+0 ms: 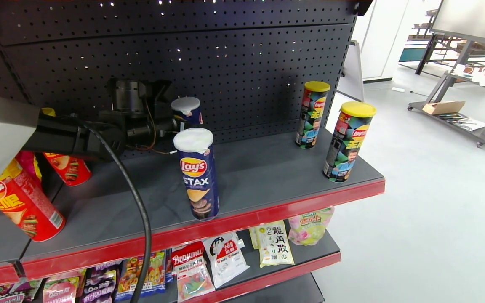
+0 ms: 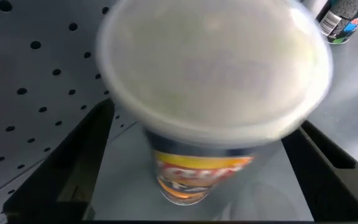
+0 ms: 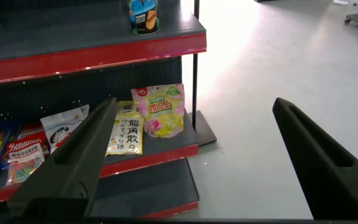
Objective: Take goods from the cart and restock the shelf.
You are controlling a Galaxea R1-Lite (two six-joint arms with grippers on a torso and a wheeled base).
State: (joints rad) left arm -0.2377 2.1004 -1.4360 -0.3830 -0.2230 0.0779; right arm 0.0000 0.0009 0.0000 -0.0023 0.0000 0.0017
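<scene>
Front blue can (image 1: 196, 176): upright, near the red front edge of the shelf (image 1: 267, 181); taken as landmark.
Right gripper (image 3: 194, 106): fingers spread wide, nothing held between them; pointed at the bagged snacks (image 3: 157, 111) on the level below the front blue can.
Red cans (image 1: 25, 202): left of the front blue can, upright, well apart from it.
Rear blue can (image 1: 187, 110): straight behind the front blue can, close to the pegboard back (image 1: 225, 63); seen upright with its base on the shelf.
Left gripper (image 1: 171, 125): behind the front blue can, at the rear blue can; fingers spread to either side of the can body, gaps visible, so nothing is judged pinched.
Yellow-lid cans (image 1: 312, 114): far right of the front blue can; judged out of harm's way.
Risk, tipping: the lid stands wider than the can body. If the left gripper is drawn back off-line, the rim could be caught and the rear blue can toppled forward onto the front blue can.
Risk, knock-off: arm and cable (image 1: 137, 206) pass just left of the front blue can. By a sideways swing it could be pushed over the front edge.
</scene>
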